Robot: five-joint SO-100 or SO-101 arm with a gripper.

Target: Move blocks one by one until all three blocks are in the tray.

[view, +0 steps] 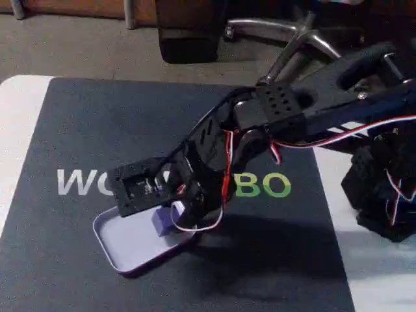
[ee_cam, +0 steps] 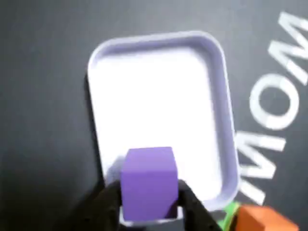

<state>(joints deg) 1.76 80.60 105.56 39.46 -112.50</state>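
Gripper (ee_cam: 150, 204) is clamped on the purple block (ee_cam: 148, 183), one dark finger pressing each side of it in the wrist view; block sits upright btwn the fingers, top face showing, and hangs over the near end of the tray (ee_cam: 221, 110); can't tell from wrist view whether block touches the tray floor or is held just above it; in the fixed view the purple block (view: 162, 220) shows at the arm's tip (view: 170, 218), over the right part of the tray (view: 107, 244), partly hidden by the black wrist housing and red/white wires; tray lies on a dark mat (view: 78, 130) w/ pale and green lettering (view: 263, 186), its long side angled, rounded corners and low rim clear in both views; tray floor looks bare apart from the purple block; orange block (ee_cam: 262, 219) sits on the mat just outside the tray's rim at lower right corner of the wrist view, cut off by the frame edge, close to a bit of green lettering; arm reaches in from the right side of the fixed view, base (view: 383, 195) on the white table (view: 19, 123) beside the mat; chair legs (view: 286, 32) on the floor beyond the table.
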